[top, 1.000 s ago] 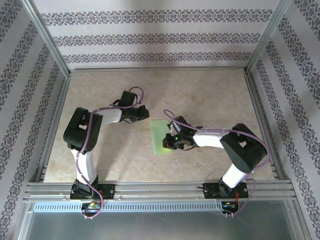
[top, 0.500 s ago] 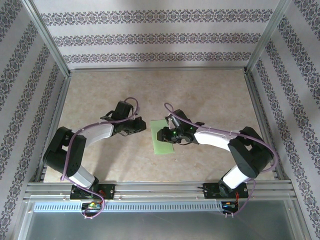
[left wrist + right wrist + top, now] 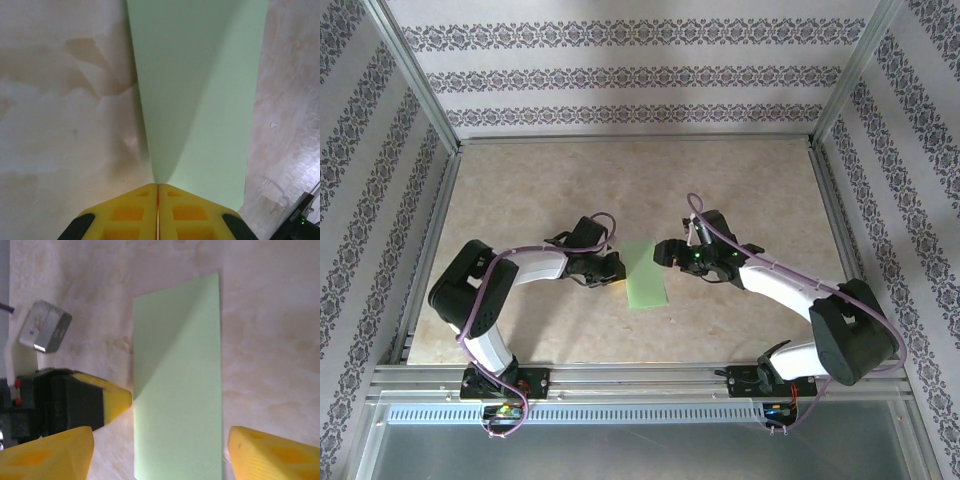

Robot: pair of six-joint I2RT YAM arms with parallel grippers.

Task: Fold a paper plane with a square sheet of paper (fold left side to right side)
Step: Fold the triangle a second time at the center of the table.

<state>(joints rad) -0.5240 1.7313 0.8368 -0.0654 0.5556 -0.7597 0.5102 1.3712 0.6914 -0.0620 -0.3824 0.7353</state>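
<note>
The square sheet of paper point(image 3: 646, 276) lies flat on the tabletop, light green and folded into a narrow upright rectangle. In the left wrist view the paper point(image 3: 200, 95) stretches away from my left gripper point(image 3: 158, 186), whose yellow fingers are shut with their tips at its left long edge. The left gripper point(image 3: 618, 271) sits low beside that edge. My right gripper point(image 3: 665, 252) hovers at the sheet's upper right corner, open. In the right wrist view its fingers point(image 3: 60, 452) straddle the paper point(image 3: 177, 390), apart from it. The paper plane is out of view.
The beige mottled tabletop point(image 3: 620, 180) has free room behind and on both sides of the sheet. Aluminium rails point(image 3: 640, 375) frame the table, and patterned walls close it in. The left arm's wrist camera box point(image 3: 45, 332) shows beside the paper's left edge.
My right gripper has opened, let go of the sheet and drawn back toward its upper right. My left gripper, still shut, has come right and down onto the paper's left edge.
</note>
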